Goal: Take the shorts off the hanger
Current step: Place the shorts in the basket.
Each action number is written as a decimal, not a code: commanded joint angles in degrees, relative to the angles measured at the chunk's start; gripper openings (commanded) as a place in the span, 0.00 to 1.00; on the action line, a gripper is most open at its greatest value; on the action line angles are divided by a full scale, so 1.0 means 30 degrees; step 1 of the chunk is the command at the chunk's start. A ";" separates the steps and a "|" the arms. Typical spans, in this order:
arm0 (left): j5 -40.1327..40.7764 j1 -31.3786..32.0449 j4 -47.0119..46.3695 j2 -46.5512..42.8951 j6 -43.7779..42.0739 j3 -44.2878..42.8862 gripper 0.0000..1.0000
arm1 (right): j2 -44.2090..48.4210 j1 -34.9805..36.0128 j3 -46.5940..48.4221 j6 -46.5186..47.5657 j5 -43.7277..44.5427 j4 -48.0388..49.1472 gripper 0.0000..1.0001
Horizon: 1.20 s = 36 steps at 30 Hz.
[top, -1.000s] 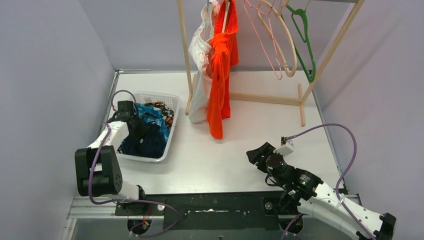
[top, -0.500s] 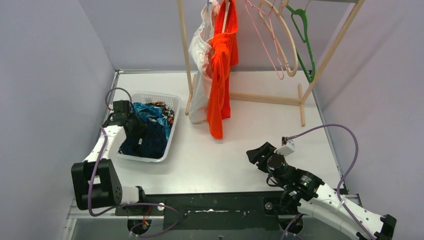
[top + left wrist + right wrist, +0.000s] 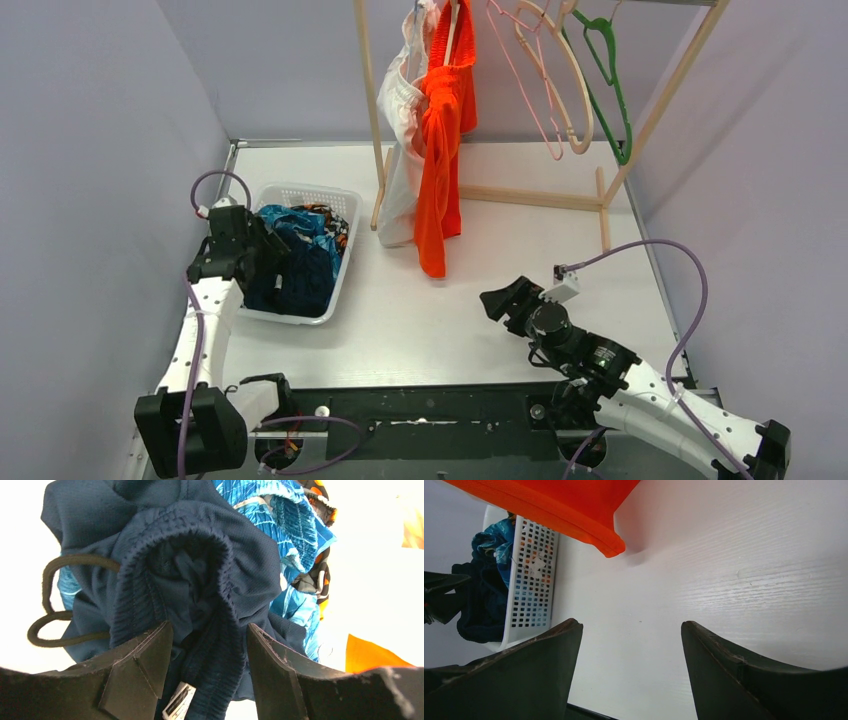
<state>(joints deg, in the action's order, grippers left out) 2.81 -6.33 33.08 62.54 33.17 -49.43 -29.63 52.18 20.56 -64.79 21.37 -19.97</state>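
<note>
Left jaws, spread, straddle the navy shorts (image 3: 200, 555) in the basket (image 3: 531, 590), seemingly releasing them; right jaws, spread and empty, face the hanging orange shorts (image 3: 440, 150), likely next.

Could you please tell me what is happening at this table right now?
The left gripper is at the white basket, jaws open around the waistband of the dark navy shorts, which lie there with the teal-blue shorts and camouflage shorts. The right gripper hovers low over the table, open and empty. The orange shorts and white shorts hang from the rack.
</note>
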 commanded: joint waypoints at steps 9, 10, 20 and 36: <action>-0.3915 0.0029 -0.0378 -0.0914 -0.0216 -0.3748 0.49 | -0.0239 0.0028 -0.0126 -0.0223 0.0955 0.1529 0.74; -0.4337 0.0029 -0.0694 -0.0789 0.0062 -0.3527 0.48 | -0.0218 0.0029 -0.0019 -0.0344 0.1036 0.1168 0.74; -0.6903 -0.1141 -0.3795 0.3218 0.1814 0.3366 0.34 | 0.0965 0.0037 0.0165 0.0136 0.0464 0.1710 0.81; -0.5060 -0.1377 -0.1035 -0.2583 -0.1527 0.1346 0.49 | -0.2524 0.0074 0.5693 0.4582 -0.1473 0.0976 0.84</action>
<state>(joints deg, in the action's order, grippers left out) -15.22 -9.96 28.08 59.42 33.71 -42.50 -31.81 52.18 32.18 -54.85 17.89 -17.17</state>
